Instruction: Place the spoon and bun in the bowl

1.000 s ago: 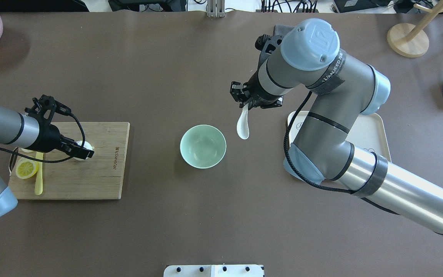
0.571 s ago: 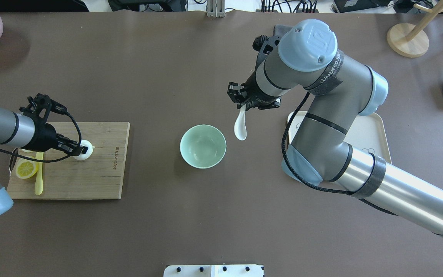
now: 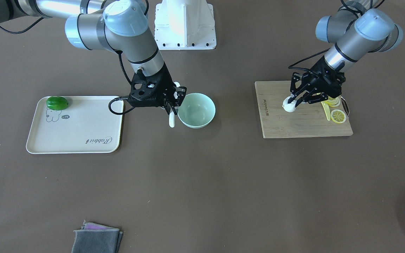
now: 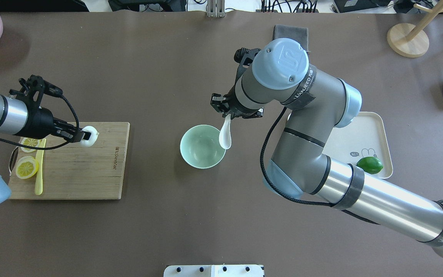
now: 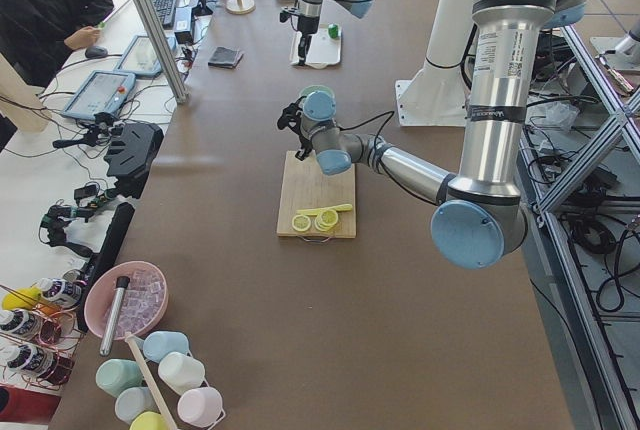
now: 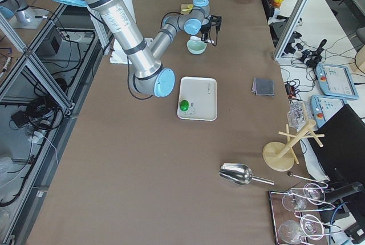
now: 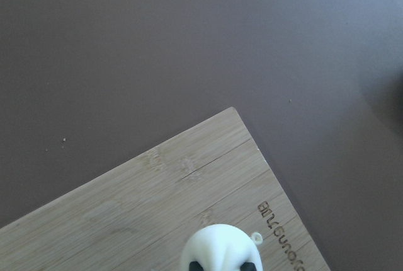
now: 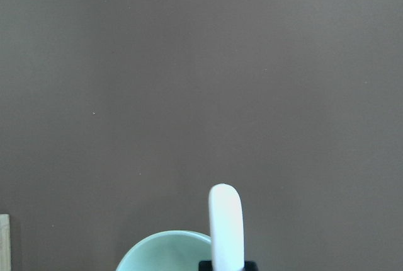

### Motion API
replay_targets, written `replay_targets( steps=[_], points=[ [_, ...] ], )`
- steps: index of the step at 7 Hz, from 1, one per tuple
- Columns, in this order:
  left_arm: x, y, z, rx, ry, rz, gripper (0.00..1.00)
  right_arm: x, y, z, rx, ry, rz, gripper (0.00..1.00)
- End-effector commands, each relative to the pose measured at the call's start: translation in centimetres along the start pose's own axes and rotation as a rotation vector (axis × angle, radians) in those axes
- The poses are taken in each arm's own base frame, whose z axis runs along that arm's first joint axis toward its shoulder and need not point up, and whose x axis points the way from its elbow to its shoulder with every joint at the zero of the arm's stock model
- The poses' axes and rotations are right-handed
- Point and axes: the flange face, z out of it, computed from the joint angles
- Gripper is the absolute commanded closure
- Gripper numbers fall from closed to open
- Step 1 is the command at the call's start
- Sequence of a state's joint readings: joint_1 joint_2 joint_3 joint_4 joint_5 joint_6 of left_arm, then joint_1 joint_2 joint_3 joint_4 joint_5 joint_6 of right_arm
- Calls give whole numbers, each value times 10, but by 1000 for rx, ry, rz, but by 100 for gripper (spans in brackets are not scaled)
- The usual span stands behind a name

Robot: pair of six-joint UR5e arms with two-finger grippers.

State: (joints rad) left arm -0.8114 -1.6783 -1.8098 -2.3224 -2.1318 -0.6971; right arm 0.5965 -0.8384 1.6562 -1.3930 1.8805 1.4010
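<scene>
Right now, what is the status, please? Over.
Status: right gripper shut on spoon, scoop at rim of bowl; left gripper shut on bun over cutting board; bowl empty, nothing between board and bowl.

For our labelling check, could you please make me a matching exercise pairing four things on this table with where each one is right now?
Things:
1. spoon
2. bun
3. bowl
4. lime

Places:
A. on the tray
B. in the left pincer
C. in the right pincer
D. on the bare table, empty

Pairs: 1-C, 2-B, 3-D, 4-A
</scene>
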Motion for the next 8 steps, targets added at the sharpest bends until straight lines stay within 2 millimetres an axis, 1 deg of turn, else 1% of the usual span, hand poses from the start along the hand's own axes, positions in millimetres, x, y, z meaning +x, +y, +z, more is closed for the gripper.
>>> replay_targets(
  steps=[1,2,3,4,5,7,8],
  points=[
    [41,-51,2,24,28,-60,100,-23,8,4,41,-6,17,100],
    [41,-51,4,20,26,-64,100,-27,5,4,62,-6,15,100],
    [41,-51,5,18,27,-65,100,-31,-3,12,113,-5,12,100],
    [41,-51,4,19,28,-64,100,-40,-13,35,132,-23,9,100],
    [41,-51,5,18,25,-66,100,-44,-12,49,127,-27,4,100],
    [41,-51,5,18,25,-66,100,-47,6,64,152,-19,-13,100],
    [41,-51,5,17,24,-67,100,-48,14,68,142,-16,-18,100]
  ],
)
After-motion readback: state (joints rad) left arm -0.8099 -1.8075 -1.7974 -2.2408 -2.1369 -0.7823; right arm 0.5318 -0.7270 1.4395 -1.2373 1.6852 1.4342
